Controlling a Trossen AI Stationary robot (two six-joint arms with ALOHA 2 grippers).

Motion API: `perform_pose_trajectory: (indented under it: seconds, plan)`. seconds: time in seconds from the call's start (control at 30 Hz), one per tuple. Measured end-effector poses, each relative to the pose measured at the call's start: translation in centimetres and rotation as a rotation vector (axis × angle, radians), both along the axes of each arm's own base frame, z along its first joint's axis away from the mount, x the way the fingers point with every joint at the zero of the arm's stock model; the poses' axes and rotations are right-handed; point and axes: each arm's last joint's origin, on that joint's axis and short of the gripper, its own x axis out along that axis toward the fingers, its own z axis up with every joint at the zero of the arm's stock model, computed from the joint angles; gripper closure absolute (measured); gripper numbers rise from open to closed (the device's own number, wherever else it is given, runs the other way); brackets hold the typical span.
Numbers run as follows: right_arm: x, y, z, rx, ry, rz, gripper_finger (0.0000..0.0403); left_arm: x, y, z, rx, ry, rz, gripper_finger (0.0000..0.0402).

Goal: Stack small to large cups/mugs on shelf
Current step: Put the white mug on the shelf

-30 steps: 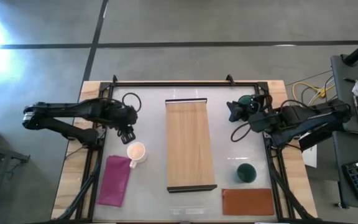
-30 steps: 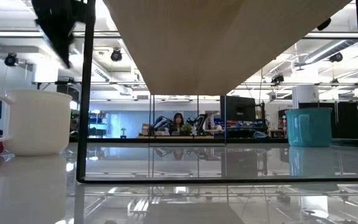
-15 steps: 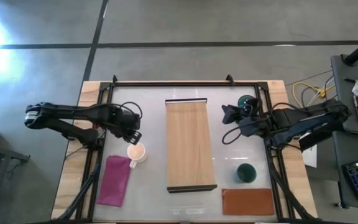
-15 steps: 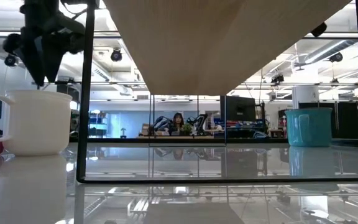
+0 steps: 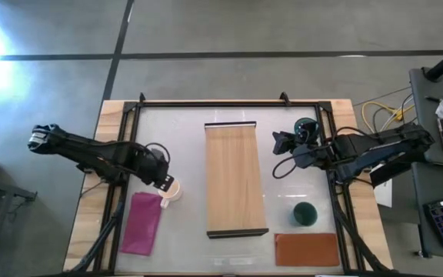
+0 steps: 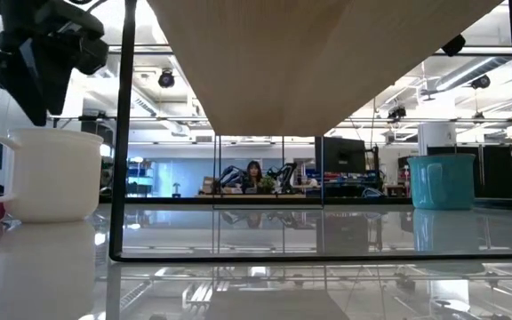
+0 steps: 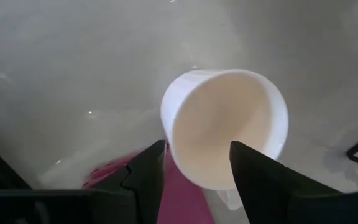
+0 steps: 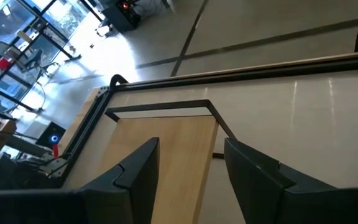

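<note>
The white mug [image 5: 171, 189] [image 7: 225, 124] stands upright on the table left of the shelf [image 5: 235, 178], its handle toward the near edge. My left gripper [image 5: 162, 183] [image 7: 196, 148] is open just above its rim, one finger outside the wall and one over the opening. In the low view the gripper [image 6: 36, 111] ends just above the mug [image 6: 52, 173]. The teal mug [image 5: 307, 127] [image 6: 441, 180] stands right of the shelf. The dark green mug [image 5: 304, 214] stands nearer the near edge. My right gripper [image 5: 278, 142] [image 8: 190, 155] is open beside the teal mug, facing the shelf [image 8: 166, 149].
A magenta cloth [image 5: 141, 223] lies near the white mug, toward the near left corner. A reddish-brown mat [image 5: 306, 248] lies at the near right. A dark frame [image 5: 229, 102] runs round the table. In the low view the shelf [image 6: 327, 53] stands raised on thin dark legs.
My left gripper has moved toward the near edge and down, from beyond the white mug to just over its rim. My right gripper has moved a little toward the table's left, toward the shelf, uncovering the teal mug. No mug has moved.
</note>
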Motion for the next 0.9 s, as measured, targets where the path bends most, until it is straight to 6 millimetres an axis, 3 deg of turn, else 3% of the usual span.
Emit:
perform_pose_trajectory:
  seconds: [0.53, 0.67, 0.83, 0.9]
  plan:
    - [0.0, 0.0, -0.2, 0.028, 0.025, 0.026, 0.0229, 2.0, -0.7, -4.2, 0.073, 0.221, 0.000, 0.0242]
    - [0.0, 0.0, -0.2, 0.026, 0.028, 0.028, 0.0229, 2.4, -0.7, -4.9, 0.087, 0.260, -0.026, 0.0285]
    - [-0.1, 0.0, -0.2, 0.026, 0.028, 0.028, 0.0229, 2.6, -0.6, -5.3, 0.121, 0.269, -0.043, 0.0381]
    - [-0.1, 0.0, -0.2, 0.027, 0.027, 0.028, 0.0229, 2.7, -0.3, -5.3, 0.124, 0.269, -0.058, 0.0393]
